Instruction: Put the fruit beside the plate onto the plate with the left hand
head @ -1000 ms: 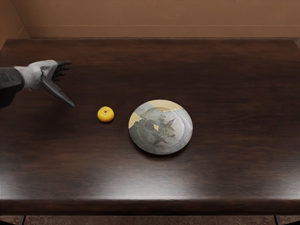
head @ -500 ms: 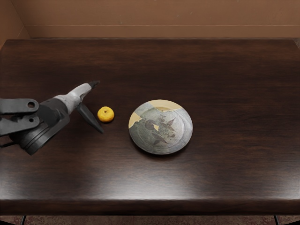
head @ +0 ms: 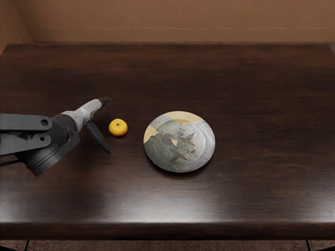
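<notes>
Head view: left hand (head: 87, 113) lies left of the plate (head: 180, 166), fingers spread and holding nothing. The gap between thumb and forefinger faces the small orange (head: 118, 127), probably a pre-grasp opening. The orange rests on the counter (head: 251, 83) just left of the plate, touching neither plate nor hand. Counter is dark glossy wood; a plain brown wall stands beyond the plate.

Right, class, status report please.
Left hand open, fingers spread, just left of small round orange fruit. Fruit on dark wooden table, beside grey patterned plate. Nothing between.
</notes>
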You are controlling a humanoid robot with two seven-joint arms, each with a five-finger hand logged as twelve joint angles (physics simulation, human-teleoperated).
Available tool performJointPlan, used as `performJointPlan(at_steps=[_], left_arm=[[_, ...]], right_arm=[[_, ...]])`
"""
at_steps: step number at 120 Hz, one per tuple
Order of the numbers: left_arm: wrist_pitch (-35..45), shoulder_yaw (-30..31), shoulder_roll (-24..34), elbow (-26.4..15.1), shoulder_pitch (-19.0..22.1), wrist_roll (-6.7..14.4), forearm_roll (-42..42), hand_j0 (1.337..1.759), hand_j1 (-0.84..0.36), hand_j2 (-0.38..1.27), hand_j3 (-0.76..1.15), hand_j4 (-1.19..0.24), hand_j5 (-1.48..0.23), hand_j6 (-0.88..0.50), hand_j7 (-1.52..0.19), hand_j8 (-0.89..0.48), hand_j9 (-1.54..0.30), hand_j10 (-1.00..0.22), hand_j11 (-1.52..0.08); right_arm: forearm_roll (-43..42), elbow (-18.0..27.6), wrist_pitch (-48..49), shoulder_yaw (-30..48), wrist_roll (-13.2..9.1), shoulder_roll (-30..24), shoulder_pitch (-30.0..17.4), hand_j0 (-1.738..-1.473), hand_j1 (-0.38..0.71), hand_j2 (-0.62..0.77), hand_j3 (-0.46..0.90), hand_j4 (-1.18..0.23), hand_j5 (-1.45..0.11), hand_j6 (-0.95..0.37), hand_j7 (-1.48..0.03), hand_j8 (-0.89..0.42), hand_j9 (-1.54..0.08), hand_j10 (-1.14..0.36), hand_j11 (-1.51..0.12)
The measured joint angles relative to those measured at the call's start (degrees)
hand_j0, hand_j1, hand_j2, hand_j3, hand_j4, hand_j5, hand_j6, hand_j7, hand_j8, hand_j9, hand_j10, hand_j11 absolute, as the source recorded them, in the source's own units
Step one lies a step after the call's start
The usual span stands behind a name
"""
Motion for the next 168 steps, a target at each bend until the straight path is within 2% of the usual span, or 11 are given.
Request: performJointPlan(at_steps=[49, 93, 168], left_arm=[[0.0, 0.52, -3.04, 4.75, -1.38, -0.01, -0.87, 1.658, 0.19, 0.03, 0.0, -0.14, -0.18, -0.14, -0.18, -0.14, -0.18, -0.14, -0.18], [0.0, 0.75, -7.82, 6.36, -2.03, 0.06, -2.01, 1.658, 0.15, 0.03, 0.0, -0.16, -0.21, -0.16, -0.21, -0.16, -0.21, -0.16, -0.21], [0.0, 2.08, -10.56, 10.14, -1.26, 0.03, -2.23, 1.658, -0.04, 0.07, 0.0, -0.33, -0.42, -0.33, -0.42, -0.33, -0.42, -0.33, -0.42]], right_arm=[[0.01, 0.0, 0.0, 0.0, 0.0, 0.0, 0.01, -1.658, -0.33, 0.0, 0.0, -0.02, -0.03, -0.02, -0.03, -0.02, -0.03, -0.02, -0.03], [0.0, 0.0, 0.0, 0.0, 0.01, 0.0, 0.0, -1.658, -0.33, 0.0, 0.0, -0.02, -0.02, -0.02, -0.02, -0.02, -0.02, -0.02, -0.02], [0.0, 0.0, 0.0, 0.0, 0.0, 0.0, 0.0, -1.658, -0.33, 0.0, 0.0, -0.02, -0.02, -0.02, -0.02, -0.02, -0.02, -0.02, -0.02]])
